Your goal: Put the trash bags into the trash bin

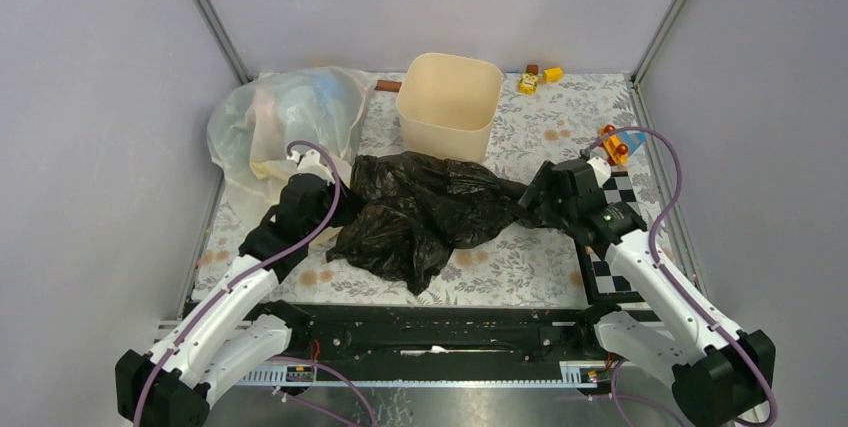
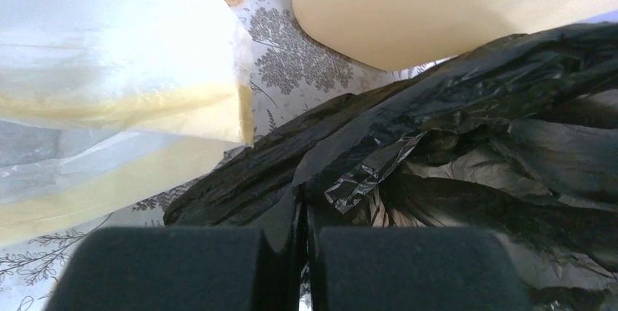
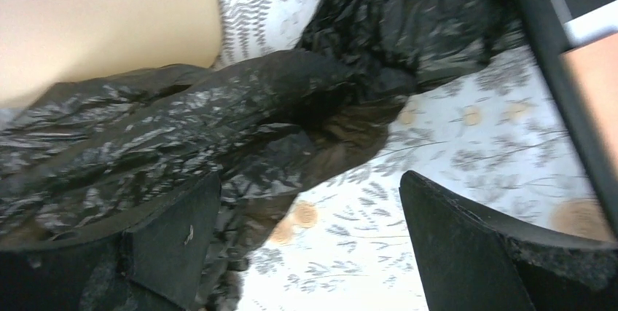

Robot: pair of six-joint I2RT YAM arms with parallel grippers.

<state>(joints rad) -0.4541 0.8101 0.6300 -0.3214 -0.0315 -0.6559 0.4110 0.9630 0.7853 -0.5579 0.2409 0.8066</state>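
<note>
Jaws, left gripper (image 2: 302, 232): closed almost flat, with a thin fold of the large black bag of glossy crinkled plastic film (image 1: 425, 212) pinched between them. Jaws, right gripper (image 3: 306, 253): spread wide, holding nothing. Film lies against one side only, and the bare floral-print worktop (image 1: 560, 252) shows in the gap.

Bag lies heaped on the worktop between both grippers. Its far edge touches the near wall of the cream-beige squarish plastic bin (image 1: 450, 97); none of it is inside.

Judgement: the step in hand is securing the right end.
- Shift the right gripper into the film so a thick fold sits between the jaws, then close.
- Lift both ends well above the rim and feed one end in first.
- Keep clear of the translucent whitish bulging bag (image 1: 280, 117).
- The bin may slide if nudged.
</note>
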